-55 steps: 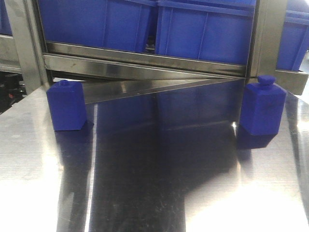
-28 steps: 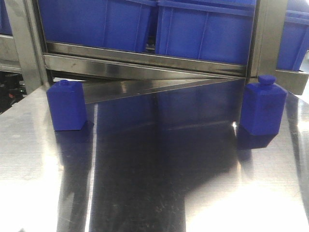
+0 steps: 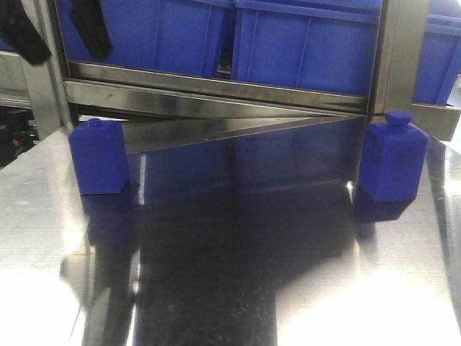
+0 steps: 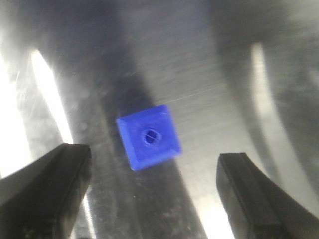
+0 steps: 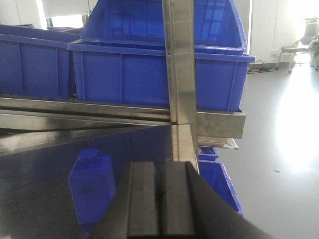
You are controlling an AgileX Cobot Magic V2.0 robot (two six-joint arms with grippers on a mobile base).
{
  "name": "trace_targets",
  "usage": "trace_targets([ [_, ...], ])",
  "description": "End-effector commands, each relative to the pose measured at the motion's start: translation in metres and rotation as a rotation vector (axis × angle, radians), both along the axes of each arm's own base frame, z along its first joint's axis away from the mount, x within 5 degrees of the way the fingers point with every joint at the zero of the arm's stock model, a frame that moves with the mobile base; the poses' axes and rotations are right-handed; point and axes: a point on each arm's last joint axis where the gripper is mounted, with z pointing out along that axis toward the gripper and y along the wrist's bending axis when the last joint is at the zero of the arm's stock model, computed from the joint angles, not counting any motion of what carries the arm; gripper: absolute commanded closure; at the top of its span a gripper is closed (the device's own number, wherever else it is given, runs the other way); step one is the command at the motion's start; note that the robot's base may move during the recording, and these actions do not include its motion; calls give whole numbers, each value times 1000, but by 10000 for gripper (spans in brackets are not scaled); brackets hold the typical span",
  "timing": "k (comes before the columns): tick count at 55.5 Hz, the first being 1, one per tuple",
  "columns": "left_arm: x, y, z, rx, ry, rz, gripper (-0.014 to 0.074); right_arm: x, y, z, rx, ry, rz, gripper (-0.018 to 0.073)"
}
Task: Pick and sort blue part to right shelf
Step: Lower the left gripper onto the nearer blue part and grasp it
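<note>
Across the whole foreground, in front of the rack (image 3: 216, 94): a mirror-bright steel table (image 3: 216, 288), full of glare and dark reflections, likely to fool any depth reading on the way down. Inside the rack, blue bins (image 3: 310, 43) crowding the lower rail, so little headroom beneath it; risks a knock against that rail or the left post if lifted straight up so close in. Upright on the table at the foot of the rack's left post, the blue part (image 3: 99, 157), square-topped with a small round knob. At the foot of the rack's right post, well apart, a second blue part (image 3: 392, 162), also upright. High in front of the rack's left post, the left claw (image 3: 68, 47), spread wide and gripping nothing, fingers (image 4: 45, 189) flanking the part from above and touching nothing. Sits skewed to those fingers in the left wrist view: could twist, tip or skid on the slick steel if pinched across corners rather than flat faces. Well back from the rack's right post, the right claw (image 5: 160, 174), pressed together on nothing; could nudge the second part if swung low.
</note>
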Motion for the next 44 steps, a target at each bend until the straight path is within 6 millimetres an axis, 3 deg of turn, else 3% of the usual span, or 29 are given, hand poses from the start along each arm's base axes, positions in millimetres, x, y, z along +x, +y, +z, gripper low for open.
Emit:
trace_targets([
  [1,5,-9,9,-29,-37,42,29,-3,-1,12,8,-119,-10,505],
  [12,24,-16,-32,-10,82,98,29,-3,-1,12,8,-119,-10,505],
  [26,37,-20,-64,20,155,100,29,-3,-1,12,8,-118,-10,505],
  [37,38,-21,-72,27,183,102,37,-3,-1,12,8,-118,-10,505],
  [44,39,-22,-70,20,177,107,131,-3,-1,12,8,-118,-10,505],
])
